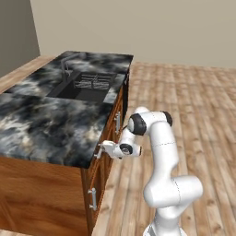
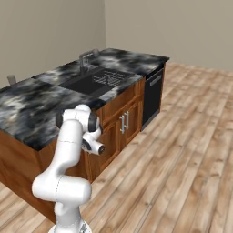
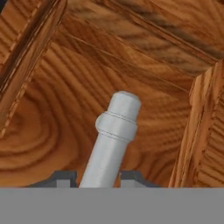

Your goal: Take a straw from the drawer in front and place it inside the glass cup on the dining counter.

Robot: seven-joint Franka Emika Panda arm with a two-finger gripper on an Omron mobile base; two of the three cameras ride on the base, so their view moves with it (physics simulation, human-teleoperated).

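Pincer (image 3: 99, 179) astride drawer (image 3: 65, 109) handle (image 3: 114, 135) (silver)

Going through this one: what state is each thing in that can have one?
gripper: fingertips flank the drawer handle, grip unclear.
drawer: closed.
cabinet doors: closed.
glass cup: upright on the dining counter.

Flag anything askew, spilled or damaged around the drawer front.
Nothing stands out. The drawer front looks intact and square, the tool straddles its silver handle, and the dining counter shows no spill.
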